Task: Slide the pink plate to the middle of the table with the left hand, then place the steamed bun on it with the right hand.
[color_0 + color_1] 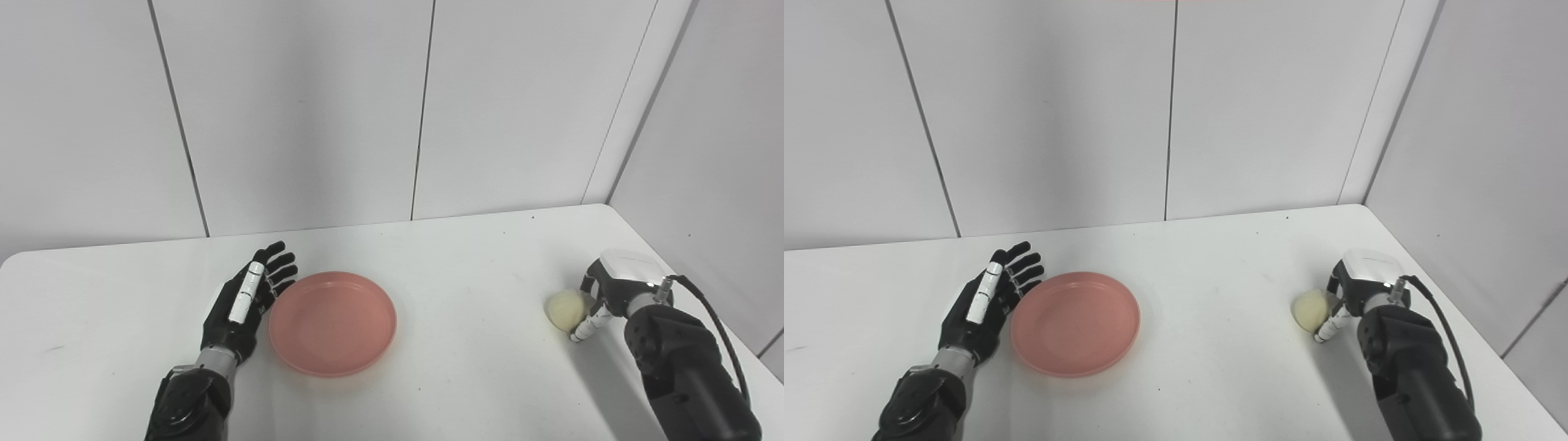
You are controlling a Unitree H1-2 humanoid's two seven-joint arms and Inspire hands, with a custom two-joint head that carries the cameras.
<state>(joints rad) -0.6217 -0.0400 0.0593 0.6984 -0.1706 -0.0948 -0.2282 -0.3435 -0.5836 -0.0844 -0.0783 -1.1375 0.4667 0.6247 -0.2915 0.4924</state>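
Note:
The pink plate (332, 323) lies flat on the white table (465, 263), a little left of centre. My left hand (248, 300) stands edge-on against the plate's left rim, fingers straight and apart, holding nothing. The steamed bun (565, 310), a pale yellow ball, sits near the table's right edge. My right hand (606, 293) is wrapped around the bun from its right side, thumb under it; the fingers behind the bun are hidden. Whether the bun is off the table I cannot tell.
Grey wall panels (306, 110) rise directly behind the table, and a side wall (723, 159) closes in on the right. The table's rounded right corner (612, 208) lies beyond the right hand. Bare tabletop stretches between plate and bun.

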